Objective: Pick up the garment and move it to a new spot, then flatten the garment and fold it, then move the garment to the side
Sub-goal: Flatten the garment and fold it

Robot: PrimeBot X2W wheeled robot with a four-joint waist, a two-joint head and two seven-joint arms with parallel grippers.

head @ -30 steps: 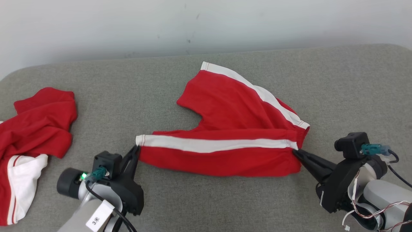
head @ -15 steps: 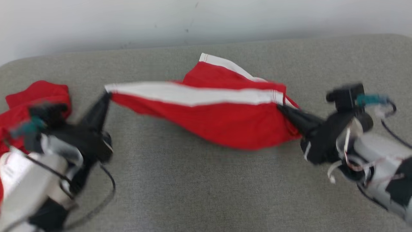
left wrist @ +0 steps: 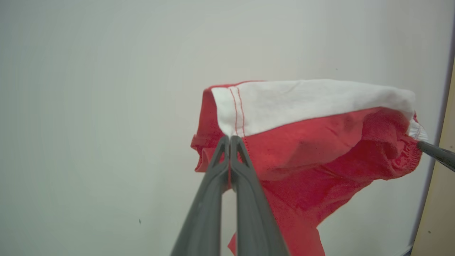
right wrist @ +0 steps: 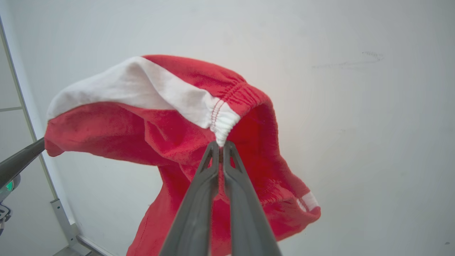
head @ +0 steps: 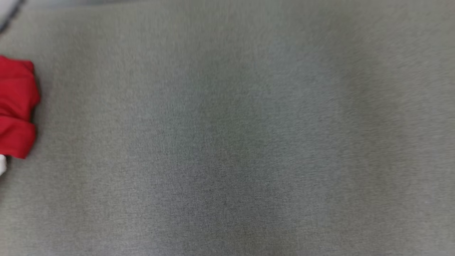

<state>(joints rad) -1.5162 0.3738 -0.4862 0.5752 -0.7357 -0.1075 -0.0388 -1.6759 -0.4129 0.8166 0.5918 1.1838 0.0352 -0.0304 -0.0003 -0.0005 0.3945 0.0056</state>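
Shorts (left wrist: 320,149) are hanging in mid-air, held at both ends.
A grey cushion (head: 227,142) is carrying a red cloth (head: 16,106) at its left edge; before a pale wall (left wrist: 89,106), the left gripper (left wrist: 230,138) is pinching the striped hem, the right gripper (right wrist: 221,144) clamping the waistband.

Grey cushion (head: 227,142) lies open; red cloth (head: 16,106) at left edge.
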